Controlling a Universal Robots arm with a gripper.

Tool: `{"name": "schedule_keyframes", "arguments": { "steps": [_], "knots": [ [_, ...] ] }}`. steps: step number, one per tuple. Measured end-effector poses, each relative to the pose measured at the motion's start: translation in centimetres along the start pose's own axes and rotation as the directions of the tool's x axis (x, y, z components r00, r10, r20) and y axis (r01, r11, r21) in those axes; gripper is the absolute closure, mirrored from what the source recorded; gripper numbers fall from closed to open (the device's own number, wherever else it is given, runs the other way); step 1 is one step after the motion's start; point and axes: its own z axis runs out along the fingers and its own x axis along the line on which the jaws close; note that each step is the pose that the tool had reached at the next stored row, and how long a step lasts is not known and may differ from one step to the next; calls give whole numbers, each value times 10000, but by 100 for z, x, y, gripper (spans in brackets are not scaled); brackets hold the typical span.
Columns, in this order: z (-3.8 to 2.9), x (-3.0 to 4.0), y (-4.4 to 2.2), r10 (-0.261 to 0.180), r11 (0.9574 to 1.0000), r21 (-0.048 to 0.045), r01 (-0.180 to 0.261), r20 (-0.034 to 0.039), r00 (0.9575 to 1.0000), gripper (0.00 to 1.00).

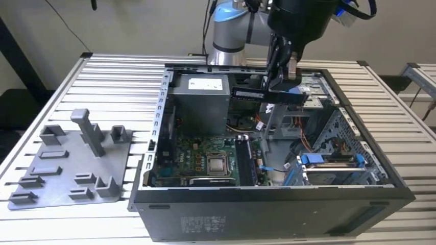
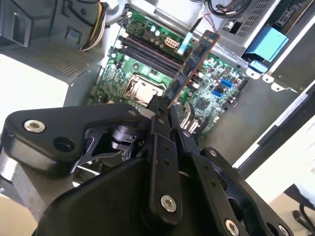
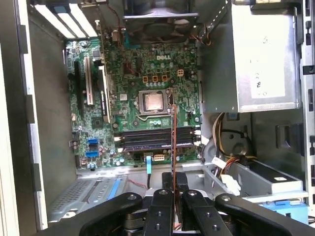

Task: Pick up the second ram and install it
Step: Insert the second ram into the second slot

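The second ram (image 1: 262, 94) is a long dark stick held level above the open PC case (image 1: 272, 214). My gripper (image 1: 283, 86) is shut on it from above. In the second wrist view the ram (image 2: 191, 66) sticks out from between the gripper (image 2: 163, 105) fingers, its chips and gold edge showing. In the first wrist view the ram (image 3: 173, 142) appears edge-on, a thin line leaving the gripper (image 3: 173, 181) and crossing the dark memory slots (image 3: 157, 138) on the green motherboard (image 3: 133, 73). The stick hangs clear above the board.
A grey plastic tray (image 1: 68, 171) with upright posts lies on the slatted table at the exterior view's left. Inside the case are a power supply box (image 1: 201, 102), a processor in its socket (image 1: 218, 164), cables (image 3: 229, 147) and a blue-handled drive bay (image 1: 327, 159).
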Motion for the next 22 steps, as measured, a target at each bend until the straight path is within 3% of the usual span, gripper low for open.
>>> {"name": "schedule_keyframes", "arguments": {
  "steps": [5,11,17,22],
  "knots": [
    [3,1,6,648,9979,40,-648,24,9979,86],
    [6,2,10,1439,9895,88,-1440,58,9896,86],
    [8,2,12,2201,9754,132,-2202,94,9754,86],
    [10,2,12,2841,9586,167,-2843,126,9587,86]
  ]
}}
